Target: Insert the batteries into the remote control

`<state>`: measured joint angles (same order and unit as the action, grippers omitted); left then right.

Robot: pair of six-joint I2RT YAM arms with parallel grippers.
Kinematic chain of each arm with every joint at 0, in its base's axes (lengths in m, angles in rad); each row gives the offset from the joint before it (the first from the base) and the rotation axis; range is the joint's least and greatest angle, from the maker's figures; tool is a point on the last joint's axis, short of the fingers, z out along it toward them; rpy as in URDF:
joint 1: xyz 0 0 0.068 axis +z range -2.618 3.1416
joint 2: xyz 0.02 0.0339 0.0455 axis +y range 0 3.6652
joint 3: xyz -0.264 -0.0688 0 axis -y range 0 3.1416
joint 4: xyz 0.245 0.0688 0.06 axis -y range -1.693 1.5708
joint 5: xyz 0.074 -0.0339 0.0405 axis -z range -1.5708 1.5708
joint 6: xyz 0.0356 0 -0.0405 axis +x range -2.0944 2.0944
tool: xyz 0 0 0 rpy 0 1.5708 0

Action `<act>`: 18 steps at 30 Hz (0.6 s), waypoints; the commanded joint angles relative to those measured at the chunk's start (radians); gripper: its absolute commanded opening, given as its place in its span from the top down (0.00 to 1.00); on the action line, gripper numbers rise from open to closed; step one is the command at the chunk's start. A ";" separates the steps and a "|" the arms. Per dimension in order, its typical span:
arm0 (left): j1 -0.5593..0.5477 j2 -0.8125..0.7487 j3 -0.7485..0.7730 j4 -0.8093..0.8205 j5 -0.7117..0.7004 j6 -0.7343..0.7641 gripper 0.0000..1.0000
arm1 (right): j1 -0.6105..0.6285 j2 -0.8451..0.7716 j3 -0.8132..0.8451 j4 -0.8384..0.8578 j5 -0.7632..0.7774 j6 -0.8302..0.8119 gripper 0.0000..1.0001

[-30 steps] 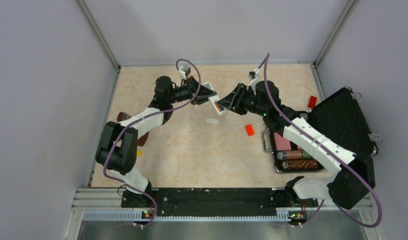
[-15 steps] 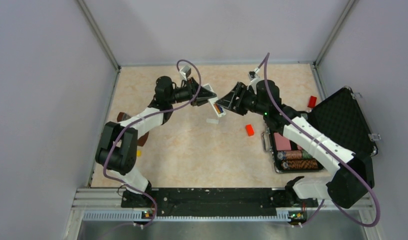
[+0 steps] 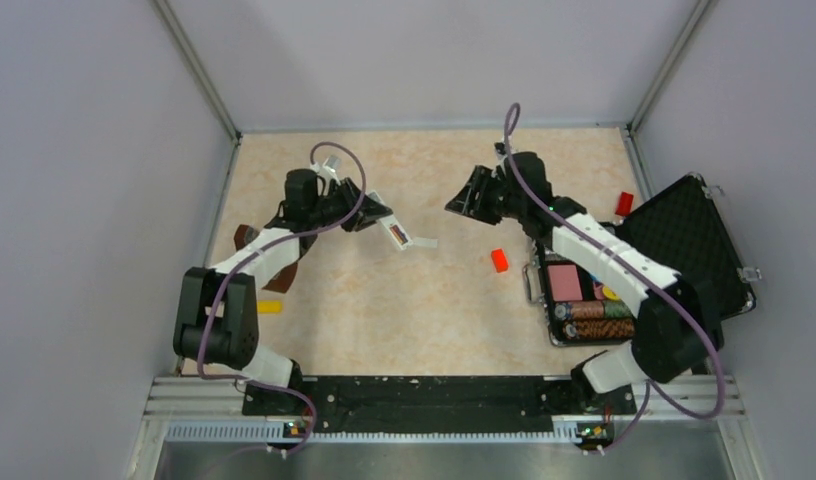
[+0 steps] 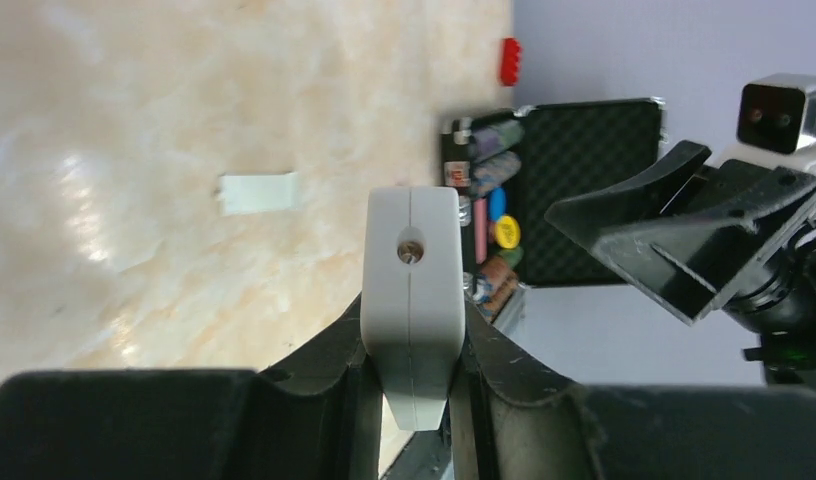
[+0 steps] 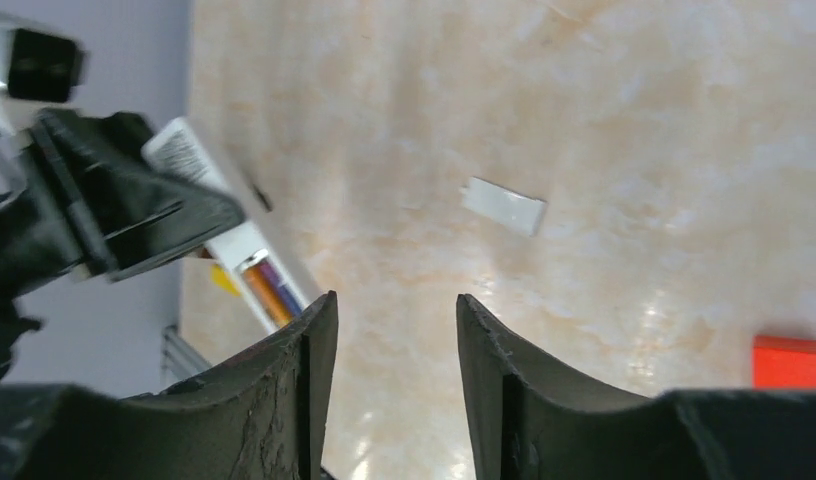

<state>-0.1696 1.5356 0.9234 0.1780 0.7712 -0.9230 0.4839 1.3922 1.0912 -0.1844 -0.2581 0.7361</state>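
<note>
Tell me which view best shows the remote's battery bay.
Right wrist: it looks into the open bay of the remote control, with both batteries inside. Top external shows it tiny; left wrist shows only the remote's end, held in the left gripper.

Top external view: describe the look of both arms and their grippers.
The left arm and right arm share white links between black joints, on black bases. A purple cable loops along each. The left gripper and right gripper are matte black, with wedge-shaped fingers that look scuffed up close.

White remote control (image 4: 412, 290) — purple, orange batteries (image 5: 269, 290); red block (image 3: 499, 260)
</note>
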 commanded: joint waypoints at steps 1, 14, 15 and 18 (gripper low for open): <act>-0.013 -0.081 -0.156 0.046 -0.177 0.035 1.00 | 0.029 0.137 0.060 -0.088 0.090 -0.113 0.55; -0.130 -0.018 -0.496 0.508 -0.353 -0.150 1.00 | 0.196 0.206 0.080 -0.006 -0.160 -0.551 0.16; -0.134 -0.010 -0.501 0.523 -0.355 -0.156 0.96 | 0.214 0.219 0.079 -0.005 -0.152 -0.563 0.16; -0.150 -0.007 -0.519 0.509 -0.407 -0.163 0.75 | 0.260 0.253 0.068 0.013 -0.108 -0.581 0.16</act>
<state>-0.2989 1.5204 0.4271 0.5716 0.4263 -1.0576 0.6880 1.6176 1.1336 -0.2287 -0.3576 0.2558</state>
